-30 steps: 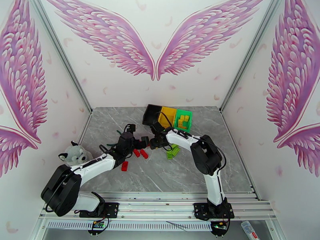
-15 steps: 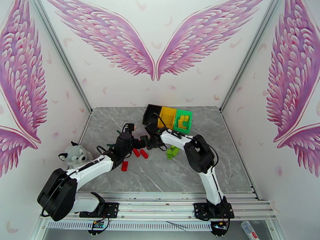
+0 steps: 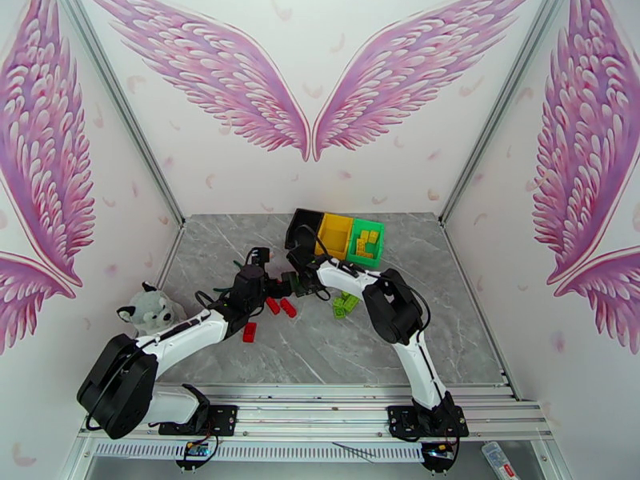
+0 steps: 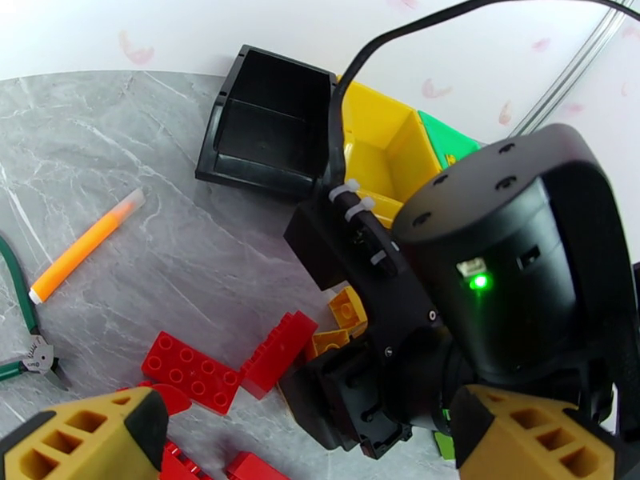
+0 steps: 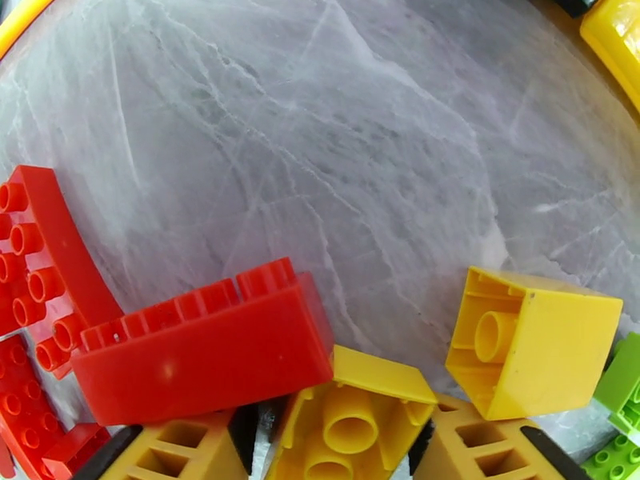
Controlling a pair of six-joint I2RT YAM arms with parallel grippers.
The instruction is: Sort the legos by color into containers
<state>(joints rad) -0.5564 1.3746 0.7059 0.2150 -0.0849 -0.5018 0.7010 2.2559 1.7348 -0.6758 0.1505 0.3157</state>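
One brick in question: small yellow studded plastic brick (image 5: 352, 414), hollow underside turned up, resting on the grey marble-pattern tabletop (image 5: 320, 114).
Bearing from right end effector (image 5: 336, 451): dead centre, between its two fingertips, so no reach is needed.
Right end effector state: jaws partly closed on either side of the brick. One finger looks in contact and a dark gap shows at the other, so cannot tell if it is clenched.
Long axis: not readable, as the near end is cut off at the frame edge.
Neighbours: red brick on its side (image 5: 208, 346) against it on one flank; second yellow brick (image 5: 532, 342) just beside the other.
Left end effector (image 4: 312, 450): released, fingers wide, hovering by the loose red bricks (image 4: 192, 370). The right arm is the nearer one.
Destination: green open-top plastic bin (image 4: 376, 130), beyond the right end effector, beside the yellow bin.
Judgement: firm the pinch, lift clear of the red brick, then carry it to the far side.
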